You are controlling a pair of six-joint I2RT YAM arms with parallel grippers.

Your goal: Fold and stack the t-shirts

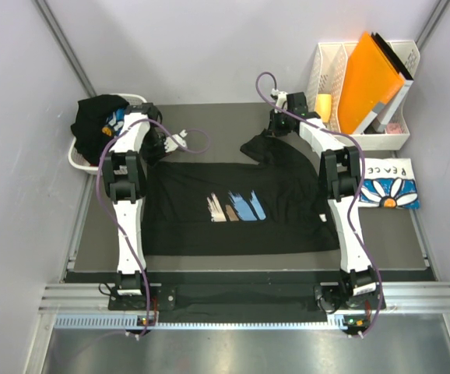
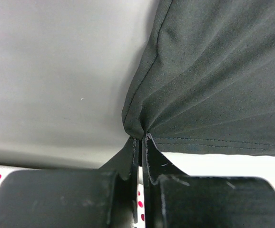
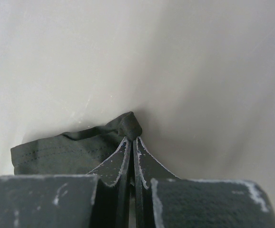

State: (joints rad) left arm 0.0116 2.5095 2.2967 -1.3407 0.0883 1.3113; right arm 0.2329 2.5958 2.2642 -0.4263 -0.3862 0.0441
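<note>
Both end effectors are clamped on the top edge of the black printed tee (image 1: 237, 206), mid-frame on the worktop (image 1: 381, 234).

Your left end effector (image 2: 141, 138) is pressed together on a gathered fold of black cloth at the tee's upper-left corner; in the left wrist view the hem stitching runs off to the right. Your right end effector (image 3: 132, 138) pinches a bunched nub of the same fabric at the upper right, where the corner is raised and rumpled. Print faces up, lower hem flat toward the arm bases. White PEACE tee (image 1: 388, 189) lies folded at the right of frame. Bundled black tee (image 1: 96, 117) sits in the basket (image 1: 77, 160) upper left, orange folder (image 1: 369, 74) upper right.
</note>
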